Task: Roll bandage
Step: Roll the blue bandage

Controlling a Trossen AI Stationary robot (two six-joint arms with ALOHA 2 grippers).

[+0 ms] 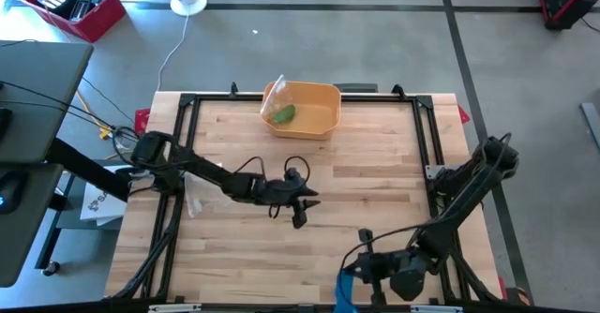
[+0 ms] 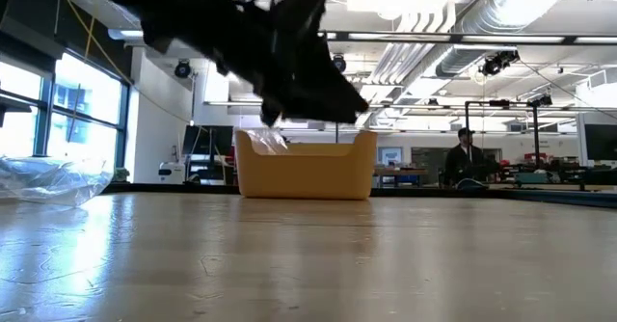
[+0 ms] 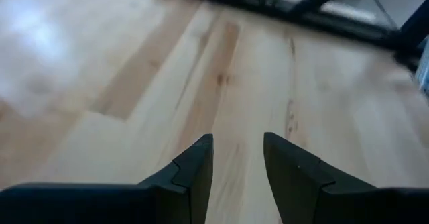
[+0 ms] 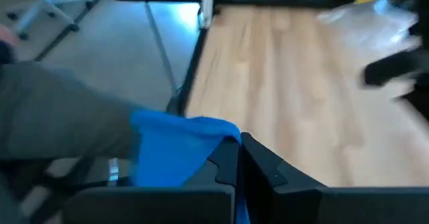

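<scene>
The left gripper (image 1: 298, 210) hangs just above the middle of the wooden table (image 1: 375, 201), its two fingers (image 3: 194, 174) parted with a narrow gap between them and nothing held; only bare planks show past them in the left wrist view. The right gripper (image 1: 361, 268) hangs well above the table's near edge, its fingers pressed together on a strip of blue bandage (image 4: 177, 147), which trails off over that edge. In the right wrist view the blue cloth bunches against the closed fingers, with the black table frame (image 4: 191, 63) and the grey floor beside it. One yellow bin (image 1: 305, 107) stands at the far edge, holding one green item (image 1: 283, 114) and some clear wrapping; in the low view it stands well behind the left gripper. One crumpled clear plastic bag (image 2: 53, 179) lies near the left edge, close under the left arm. The planks between the two grippers are bare, as is the right half of the table up to the frame rails. One person (image 2: 466, 158) sits far off in the room beyond.
</scene>
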